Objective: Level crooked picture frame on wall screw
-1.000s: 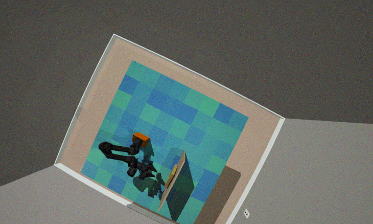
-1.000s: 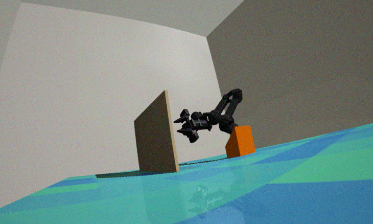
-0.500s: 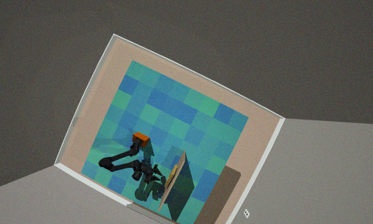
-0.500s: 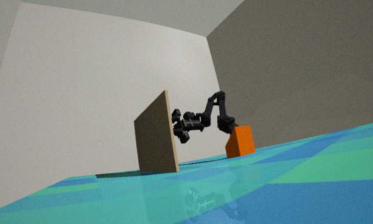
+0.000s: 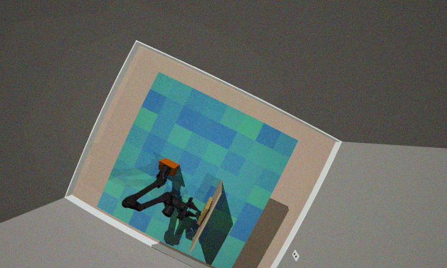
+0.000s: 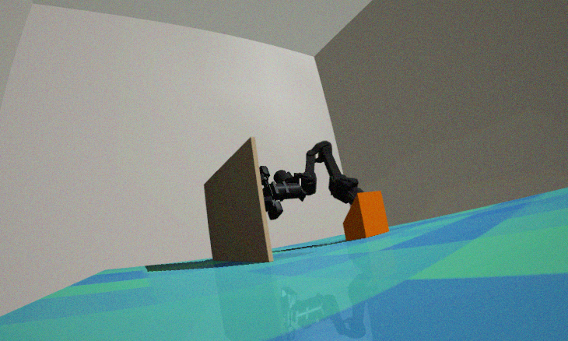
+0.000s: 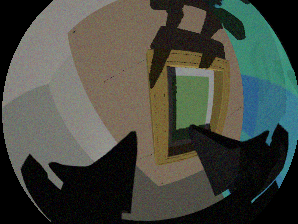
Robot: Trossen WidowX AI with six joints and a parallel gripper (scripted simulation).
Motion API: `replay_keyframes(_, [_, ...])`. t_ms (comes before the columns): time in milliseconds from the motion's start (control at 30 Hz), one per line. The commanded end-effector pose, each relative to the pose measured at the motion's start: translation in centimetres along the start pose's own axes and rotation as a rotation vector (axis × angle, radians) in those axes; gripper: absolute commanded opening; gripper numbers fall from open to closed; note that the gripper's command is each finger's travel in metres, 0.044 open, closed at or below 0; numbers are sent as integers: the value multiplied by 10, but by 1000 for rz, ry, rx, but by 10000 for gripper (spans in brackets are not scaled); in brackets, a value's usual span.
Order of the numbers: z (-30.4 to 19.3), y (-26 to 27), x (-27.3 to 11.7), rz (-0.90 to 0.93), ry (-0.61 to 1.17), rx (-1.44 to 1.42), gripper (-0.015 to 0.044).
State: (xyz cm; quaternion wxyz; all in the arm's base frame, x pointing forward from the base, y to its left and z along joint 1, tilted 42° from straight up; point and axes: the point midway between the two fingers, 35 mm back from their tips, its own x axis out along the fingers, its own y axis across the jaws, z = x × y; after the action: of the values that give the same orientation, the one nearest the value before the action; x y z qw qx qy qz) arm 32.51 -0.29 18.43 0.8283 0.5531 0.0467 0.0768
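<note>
The picture frame (image 5: 207, 208) (image 7: 158, 120) has gold bars around a green picture and hangs on the upright tan panel (image 5: 194, 241) (image 6: 235, 219) (image 7: 102, 55). In the wrist view its sides look turned against the panel's edges; I cannot tell exactly how far. The screw and notched strip are hidden. My gripper (image 5: 198, 215) (image 7: 164, 132) is open, its fingers spread, with the tips close in front of the frame. In the wrist view one finger overlaps the frame's lower right part and the other is left of it; contact is unclear. In the exterior view the panel hides the frame and fingertips.
The arm's base stands at an orange block (image 5: 168, 163) (image 6: 373, 213) on the blue-green checkered floor area (image 5: 207, 121) (image 6: 489, 254). Dark shadows of the arm and gripper fall over the frame's upper part in the wrist view. A white wall outlet (image 5: 295, 255) is at lower right.
</note>
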Motion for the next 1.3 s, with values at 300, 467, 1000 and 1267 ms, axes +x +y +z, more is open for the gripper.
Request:
replay_keyframes(300, [1,1,9,2,-3,3,260])
replay_keyframes(467, [2,1,17,2,-3,3,260])
replay_keyframes(1000, [1,1,40,3,-4,3,260])
replay_keyframes(1267, [1,1,41,3,-4,3,260])
